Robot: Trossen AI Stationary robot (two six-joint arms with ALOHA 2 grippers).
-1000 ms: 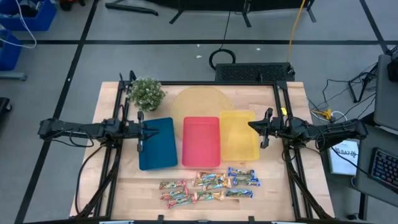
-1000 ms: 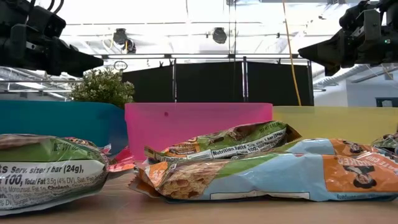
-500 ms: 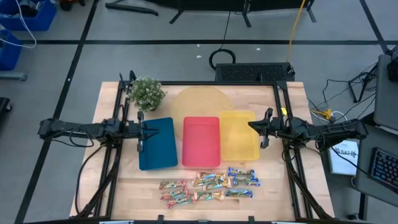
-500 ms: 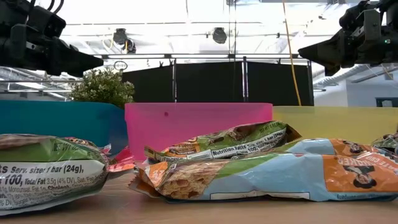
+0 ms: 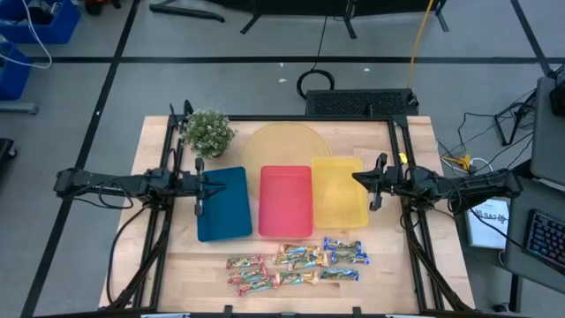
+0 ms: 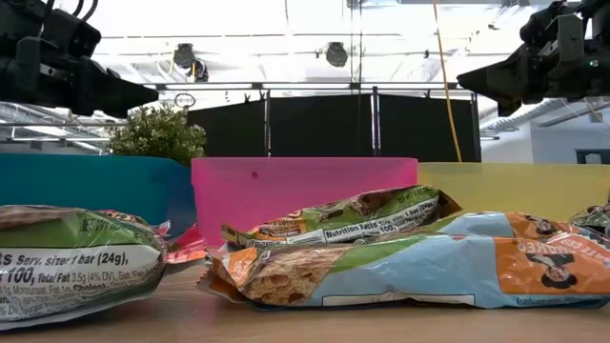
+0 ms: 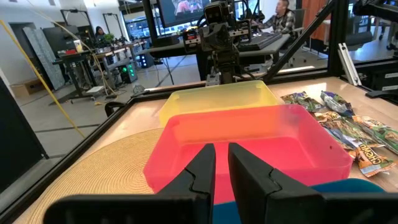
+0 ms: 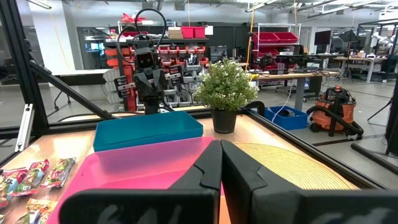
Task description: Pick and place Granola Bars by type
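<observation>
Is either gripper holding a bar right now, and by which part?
Nothing is held. Left gripper over the blue tray is slightly open and right gripper by the yellow tray is shut; both are empty.

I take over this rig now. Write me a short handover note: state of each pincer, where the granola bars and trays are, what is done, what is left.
Left pincer: over the blue tray's left edge, fingers nearly closed, holding nothing.
Right pincer: beside the yellow tray's right edge, shut, holding nothing.
Granola bars: all in a loose group on the table's front, in front of the trays.
Trays: blue, red tray, yellow, side by side, all without bars.
Done: nothing sorted.
Left: every bar must go into a tray by type.
</observation>
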